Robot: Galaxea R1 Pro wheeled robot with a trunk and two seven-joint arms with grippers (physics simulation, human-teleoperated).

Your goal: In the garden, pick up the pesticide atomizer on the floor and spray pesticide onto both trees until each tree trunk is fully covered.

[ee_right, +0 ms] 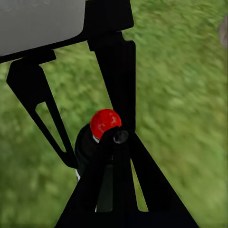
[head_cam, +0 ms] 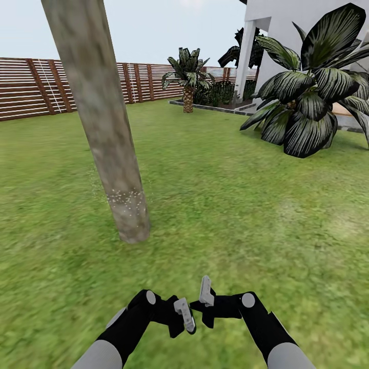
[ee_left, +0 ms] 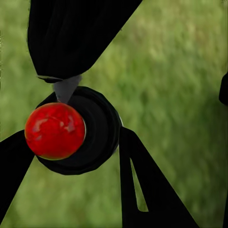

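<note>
A thick mottled grey-brown tree trunk [head_cam: 102, 118] leans up from the lawn just ahead and to the left of my arms. Pale spray specks [head_cam: 125, 197] dot its lower part. The pesticide atomizer [ee_left: 97, 128] is a black round body with a red ball [ee_left: 54, 130] on it. My left gripper [ee_left: 76, 140] is shut on it, one finger against each side. My right gripper [ee_right: 118, 135] is shut, its tip against the atomizer beside the red ball [ee_right: 105, 122]. In the head view both grippers meet low at centre, the left gripper [head_cam: 185, 315] beside the right gripper [head_cam: 206, 297]. The second tree is out of view.
Green lawn [head_cam: 230, 205] spreads all around. A brown slat fence [head_cam: 31, 87] runs along the back. A broad striped-leaf plant [head_cam: 307, 102] stands at the right in front of the white house [head_cam: 287, 20]. A small palm [head_cam: 188, 77] grows far ahead.
</note>
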